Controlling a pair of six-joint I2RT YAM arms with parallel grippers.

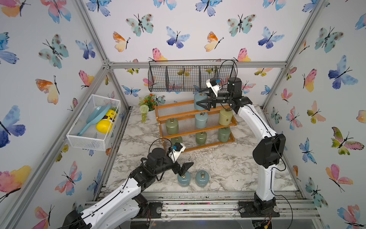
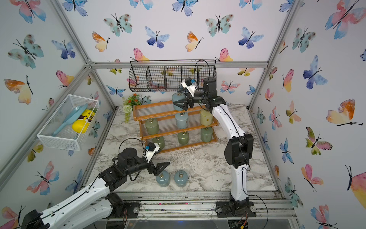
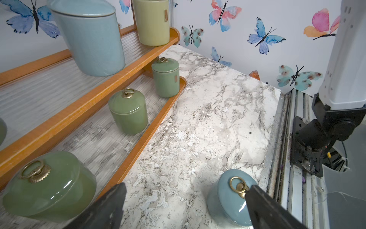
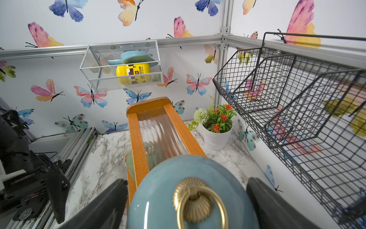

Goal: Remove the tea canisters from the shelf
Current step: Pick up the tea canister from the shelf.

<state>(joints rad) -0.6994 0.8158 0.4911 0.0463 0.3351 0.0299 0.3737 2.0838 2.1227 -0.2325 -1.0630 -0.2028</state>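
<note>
Right wrist, fingers [image 4: 99, 208] astride blue canister [image 4: 158, 188] (spread)

1. The white-and-grey marble worktop [image 1: 227, 168] lies bare from the orange-brown wooden three-tier shelf [image 1: 208, 146] to the front edge, over toward the right edge; this is the widest passage.
2. Two pale blue glossy lidded canisters [image 1: 202, 178] stand near the front edge, left of that lane; the left gripper [image 1: 185, 168], fingers spread, hangs just above them.
3. The top tier's left half is bare; a black wire basket [image 1: 190, 77] hangs on the back wall above it.
4. A white pot of flowers [image 4: 216, 136] stands beside the shelf near the back left corner; the right arm's white link [image 1: 255, 123] slants past the shelf's right end.
</note>
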